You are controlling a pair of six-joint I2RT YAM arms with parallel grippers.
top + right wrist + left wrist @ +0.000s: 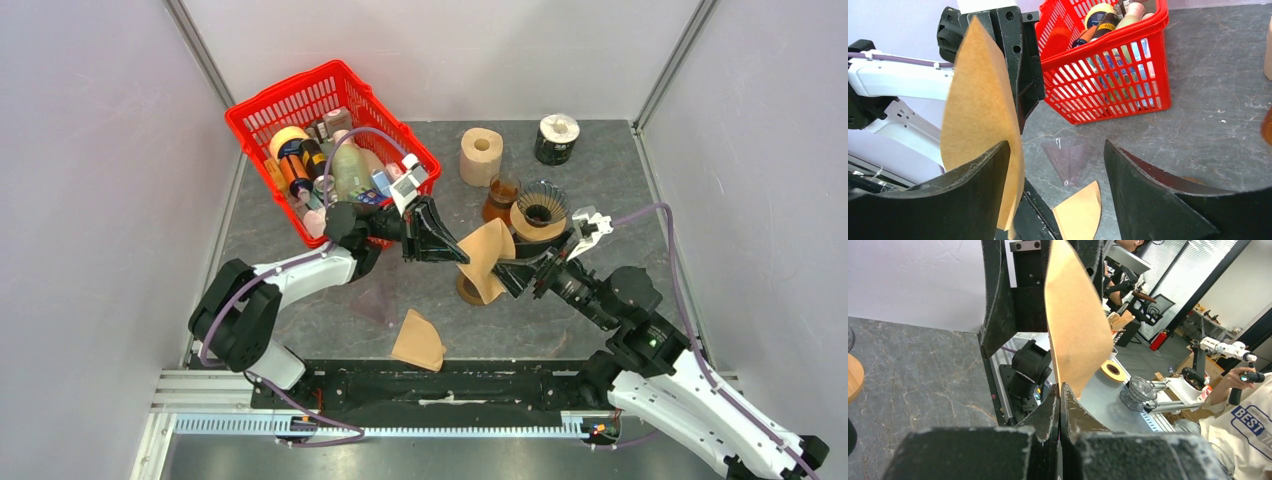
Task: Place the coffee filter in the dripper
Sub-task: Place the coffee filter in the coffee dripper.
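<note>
My left gripper (452, 246) is shut on a brown paper coffee filter (487, 256) and holds it above the table's middle. In the left wrist view the filter (1075, 330) stands up from the closed jaws (1060, 390). My right gripper (512, 270) is open at the filter's right side. In the right wrist view the filter (980, 110) hangs along the inner side of the left finger (973, 190), and the jaws (1055, 150) stand wide apart. The dark ribbed dripper (541, 206) sits on a wooden ring at the back right, apart from both grippers.
A second brown filter (418, 340) lies near the front edge, also seen in the right wrist view (1080, 215). A clear plastic cone (380, 300) lies left of it. A red basket (262, 106) of bottles stands back left. A paper roll (481, 155), a black can (556, 138) and an amber glass (500, 198) stand at the back.
</note>
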